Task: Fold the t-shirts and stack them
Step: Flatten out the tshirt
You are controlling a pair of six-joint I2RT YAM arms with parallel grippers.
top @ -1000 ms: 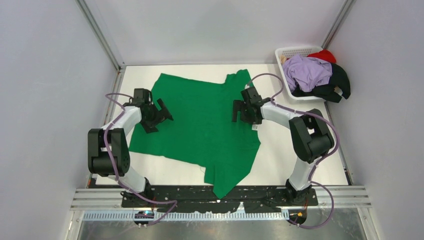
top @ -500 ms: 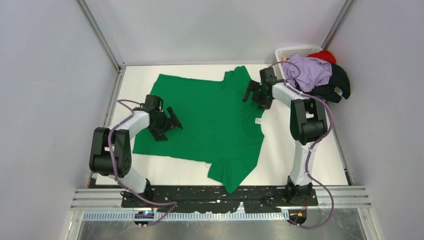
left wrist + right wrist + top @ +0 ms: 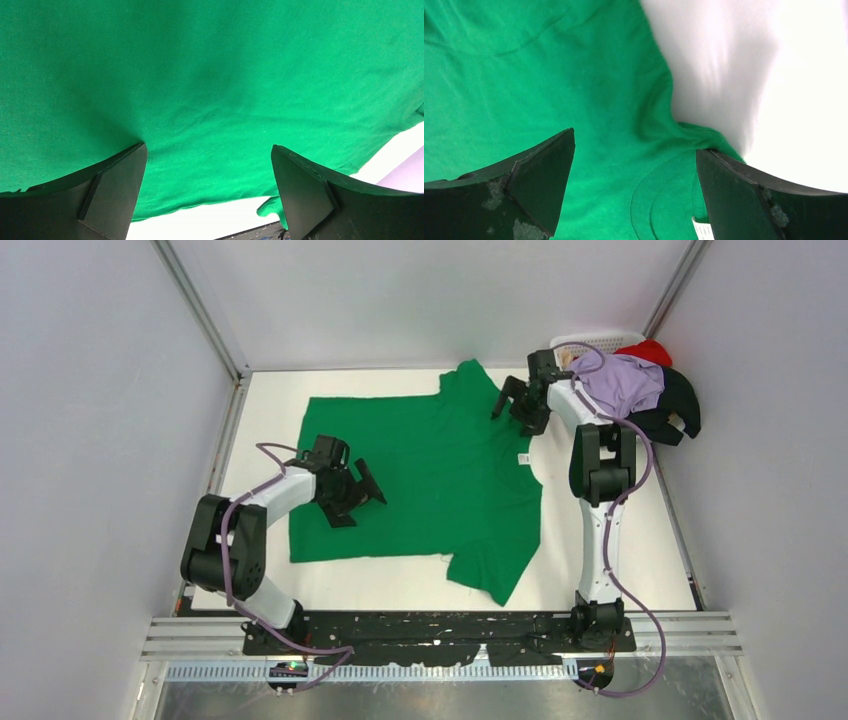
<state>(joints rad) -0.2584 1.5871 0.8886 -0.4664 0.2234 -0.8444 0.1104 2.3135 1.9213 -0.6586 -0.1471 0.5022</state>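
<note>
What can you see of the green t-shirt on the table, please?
The green t-shirt is plain, bright, soft knit cloth, spread almost flat on the white table. Its collar, with a small white tag, lies towards the right arm; one short sleeve points to the far edge, one to the near edge, the hem to the left. The open left gripper is over its body, the open right gripper at the far sleeve and collar; contact is unclear.
</note>
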